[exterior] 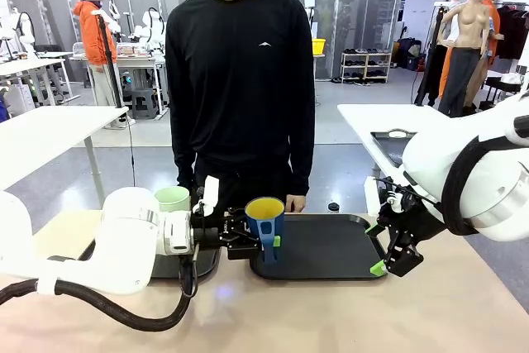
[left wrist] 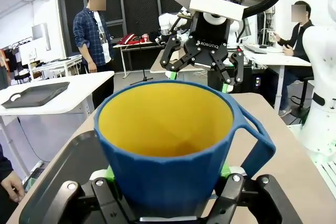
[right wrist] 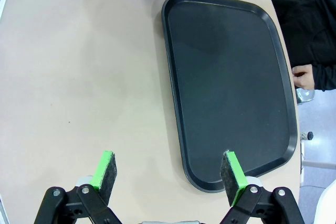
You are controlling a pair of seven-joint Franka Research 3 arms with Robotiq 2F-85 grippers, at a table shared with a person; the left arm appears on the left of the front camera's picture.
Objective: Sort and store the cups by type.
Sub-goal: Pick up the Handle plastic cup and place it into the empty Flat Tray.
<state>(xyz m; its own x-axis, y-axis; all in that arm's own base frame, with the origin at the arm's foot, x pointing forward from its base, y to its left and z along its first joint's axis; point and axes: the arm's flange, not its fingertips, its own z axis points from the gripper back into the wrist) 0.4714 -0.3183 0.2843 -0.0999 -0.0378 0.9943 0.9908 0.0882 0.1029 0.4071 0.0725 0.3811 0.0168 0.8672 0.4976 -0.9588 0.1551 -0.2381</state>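
My left gripper (exterior: pixel 261 242) is shut on the blue mug (exterior: pixel 265 227), holding it upright at the left end of the black tray (exterior: pixel 331 247). In the left wrist view the mug (left wrist: pixel 165 145) shows its yellow inside, its handle to the right and a green pad (left wrist: pixel 109 172) on each side. The mint-green tumbler (exterior: pixel 173 198) stands behind my left wrist, on a second dark tray (exterior: pixel 205 263). My right gripper (exterior: pixel 390 262) hangs open above the table by the black tray's right end. In the right wrist view its fingers (right wrist: pixel 107 169) are spread wide and hold nothing.
A person in black stands at the far side, one hand (exterior: pixel 295 202) by the tray's far edge and seen again (right wrist: pixel 304 77) beside the tray (right wrist: pixel 226 77). A small dark object (exterior: pixel 333 206) lies behind the tray. Bare tabletop (right wrist: pixel 79 77) lies in front.
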